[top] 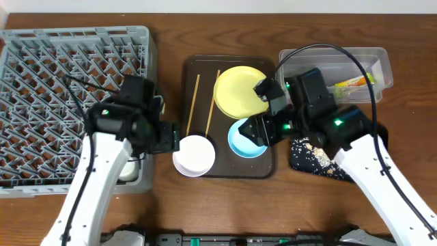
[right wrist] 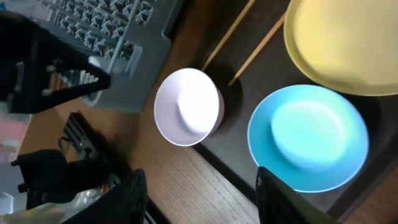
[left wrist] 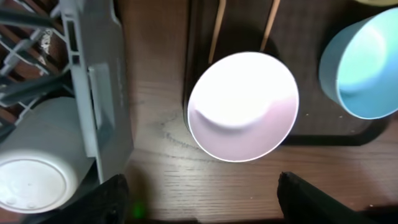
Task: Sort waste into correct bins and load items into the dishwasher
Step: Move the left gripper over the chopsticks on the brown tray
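left gripper (left wrist: 202,200) just at 9 o'clock of white bowl (left wrist: 242,106), jaws apart, not touching. bowl upright, straddling 7 o'clock corner of brown tray (top: 203,68) and bench. blue bowl (top: 247,139) at its 3 o'clock, on tray; right gripper (right wrist: 202,202) over it, jaws apart, empty

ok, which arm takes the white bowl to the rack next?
Left, likely. The left gripper is open right at the white bowl, beside the rack; the right gripper hangs by the blue bowl.
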